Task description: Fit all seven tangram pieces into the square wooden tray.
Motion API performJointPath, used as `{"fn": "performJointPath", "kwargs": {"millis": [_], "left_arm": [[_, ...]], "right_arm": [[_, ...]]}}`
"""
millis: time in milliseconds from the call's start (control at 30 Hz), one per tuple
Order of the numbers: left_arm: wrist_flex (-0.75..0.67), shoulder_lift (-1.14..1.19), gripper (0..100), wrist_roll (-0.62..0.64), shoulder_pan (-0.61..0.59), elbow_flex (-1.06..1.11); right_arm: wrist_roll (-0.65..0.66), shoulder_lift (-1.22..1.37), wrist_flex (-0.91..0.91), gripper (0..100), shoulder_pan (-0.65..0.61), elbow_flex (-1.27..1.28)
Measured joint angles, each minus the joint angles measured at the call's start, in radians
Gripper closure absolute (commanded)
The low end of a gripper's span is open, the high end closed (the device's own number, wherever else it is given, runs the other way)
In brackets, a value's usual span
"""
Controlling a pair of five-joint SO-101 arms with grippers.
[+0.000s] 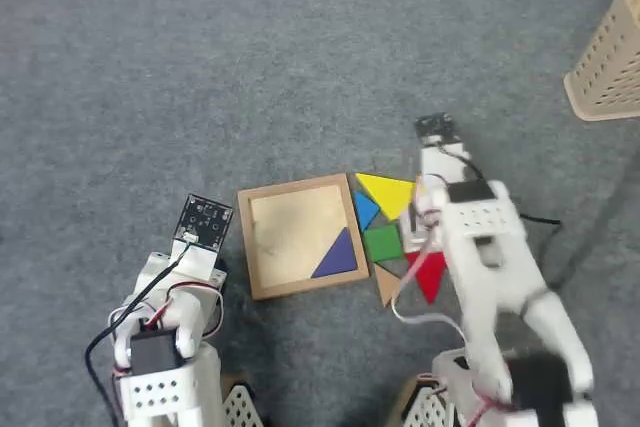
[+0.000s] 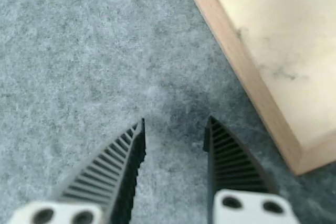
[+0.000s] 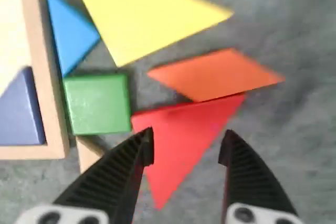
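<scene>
The shallow square wooden tray (image 1: 297, 186) lies slightly skewed on the grey felt-covered bench (image 1: 120, 97), and one piece is home. That is a dark blue wooden triangle (image 1: 338, 257), tucked with its square corner into the tray's corner nearest the loose pieces and its long edge facing the tray's bare floor, likely so the rest can pack against it. The other six crowd just outside that same side of the tray: a large yellow triangle (image 3: 142, 14), a small blue triangle (image 3: 71, 32) touching the rim, a green square (image 3: 97, 103), an orange parallelogram (image 3: 215, 74), a red triangle (image 3: 184, 140) and a plain tan triangle (image 1: 387, 283) by the tray's corner. The right hand (image 3: 188, 135) hangs over the red triangle with its fingers spread astride it, pinching nothing, which reads as lining up a grasp. That triangle touches the orange parallelogram along one edge. Its longest edge seems to be the one turned away from the tray, and its sharp tip points away from the parallelogram, so the fingers would close across its narrower span. The left hand (image 2: 175, 124), also spread and empty, hovers over bare bench just beside the tray's rim on the side away from the pieces, probably parked clear or placed to steady the tray.
</scene>
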Motion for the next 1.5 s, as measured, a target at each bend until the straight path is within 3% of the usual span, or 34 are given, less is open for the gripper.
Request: {"fn": "performJointPath", "kwargs": {"millis": [567,667,900,1067,1167,1233,1367,1500], "left_arm": [[0.000,0.000,82,0.000,0.000,0.000],[0.000,0.000,82,0.000,0.000,0.000],[0.000,0.000,82,0.000,0.000,0.000],[0.000,0.000,82,0.000,0.000,0.000],[0.000,0.000,82,0.000,0.000,0.000],[0.000,0.000,82,0.000,0.000,0.000],[0.000,0.000,82,0.000,0.000,0.000],[0.000,0.000,82,0.000,0.000,0.000]], "right_arm": [[-0.084,0.054,0.044,77.8,-0.031,-0.086],[-0.084,-0.018,0.094,77.8,-0.118,-0.155],[-0.051,-0.051,0.107,77.8,-0.460,-0.176],[-0.051,0.066,0.034,77.8,-0.516,-0.176],[-0.051,0.120,0.021,78.9,-0.514,-0.176],[-0.049,0.115,0.029,84.9,-0.468,-0.176],[-0.049,-0.003,0.058,97.5,-0.276,-0.166],[0.025,-0.221,0.058,97.9,-0.104,-0.048]]}}
